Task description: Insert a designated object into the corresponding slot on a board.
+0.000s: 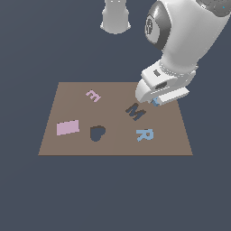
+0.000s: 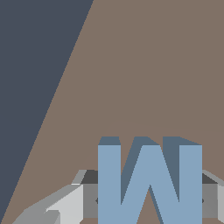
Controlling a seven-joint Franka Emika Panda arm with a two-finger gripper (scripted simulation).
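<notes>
A flat brown board (image 1: 115, 144) carried a pink E (image 1: 93, 95), pink rectangle (image 1: 68, 127), blue R (image 1: 145, 134), a dark heart recess (image 1: 97, 133) and the M slot (image 1: 135, 111). The thick blue M (image 2: 149, 183) sat between grey fingers (image 2: 89, 201), apparently pinched, beside the slot.

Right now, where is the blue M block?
The blue M block sits between the gripper fingers, over the board near its far edge on the exterior view's right, just beyond the dark M slot.
</notes>
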